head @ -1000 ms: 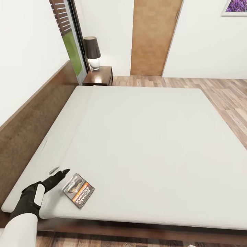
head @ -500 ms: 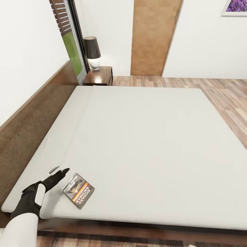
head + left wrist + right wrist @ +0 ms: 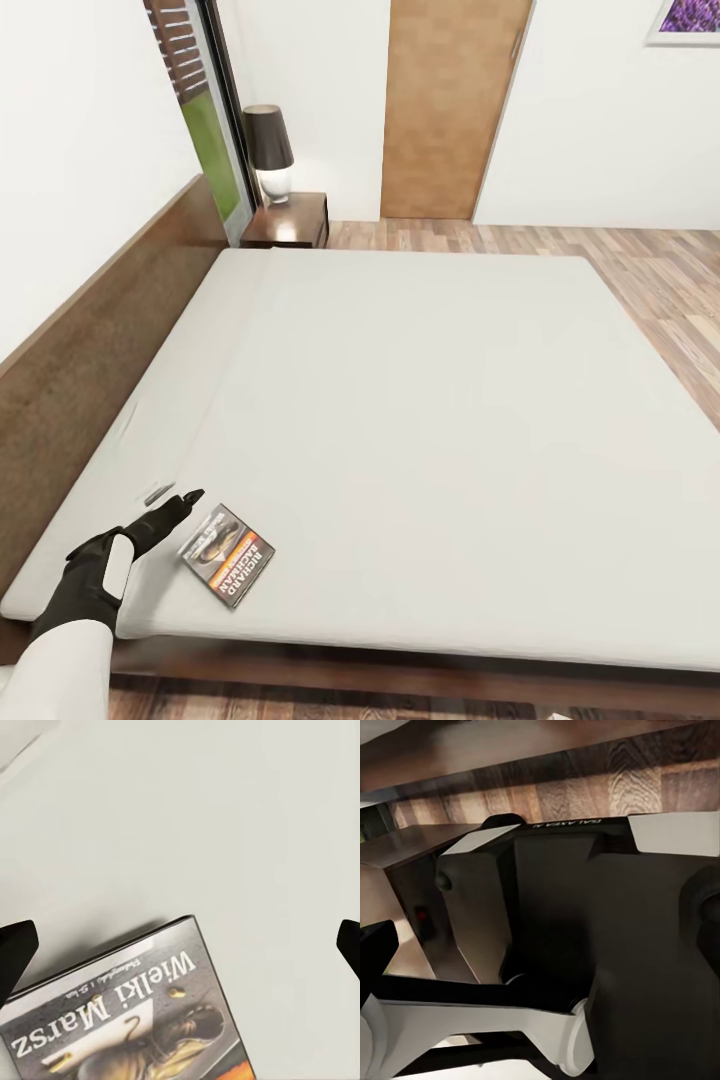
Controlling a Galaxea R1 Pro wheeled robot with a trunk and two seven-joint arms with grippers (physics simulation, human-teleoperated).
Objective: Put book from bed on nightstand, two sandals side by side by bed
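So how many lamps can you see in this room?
1. The lamp with a black shade stands on the nightstand at the far corner of the bed, beside the window. Another could be outside the picture.

The bed [image 3: 400, 420] took up most of the head view, with its headboard [image 3: 100, 330] running along the left side against the wall. The book [image 3: 227, 553] lay flat on the mattress near the bed's near-left corner, close to the front edge. The left gripper [image 3: 170, 510] sat just to the left of the book, over the mattress, between book and headboard. Beyond the bed's far-left corner stood the nightstand [image 3: 290, 222], with a lamp [image 3: 270, 152] on top of it and a window [image 3: 200, 110] to its left. A door [image 3: 450, 105] was in the far wall, right of the nightstand. Floor [image 3: 640, 270] lay behind and right of the bed.
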